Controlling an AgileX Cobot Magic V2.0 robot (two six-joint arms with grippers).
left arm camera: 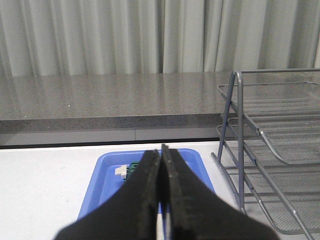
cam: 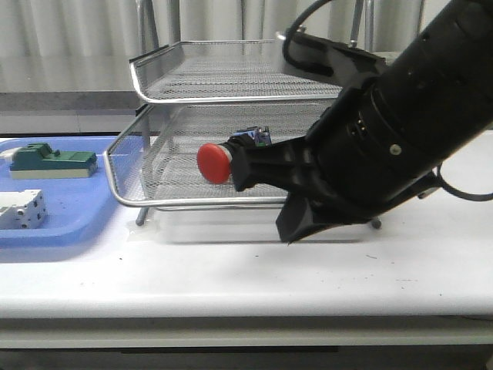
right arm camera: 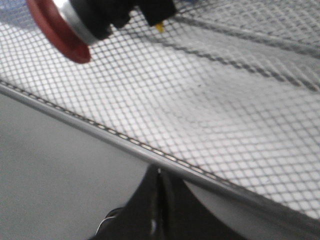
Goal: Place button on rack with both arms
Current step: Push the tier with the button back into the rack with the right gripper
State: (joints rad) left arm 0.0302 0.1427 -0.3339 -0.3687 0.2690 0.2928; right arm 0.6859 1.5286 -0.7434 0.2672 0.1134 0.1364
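Note:
The button (cam: 214,163), with a red head and black and blue body, lies on its side on the mesh of the lower visible tier of the silver rack (cam: 154,77). In the right wrist view the button (right arm camera: 65,25) rests on the mesh, apart from my fingers. My right gripper (right arm camera: 157,172) is shut and empty, its tips at the tier's front rim; in the front view it (cam: 286,231) sits low in front of the rack. My left gripper (left arm camera: 162,150) is shut and empty, held above the blue tray, with the rack (left arm camera: 270,150) beside it.
A flat blue tray (cam: 77,223) at the table's left holds a green block (cam: 52,160) and a white terminal block (cam: 23,210). The tray (left arm camera: 107,180) and green block (left arm camera: 133,169) also show in the left wrist view. My bulky right arm (cam: 408,131) hides the rack's right side.

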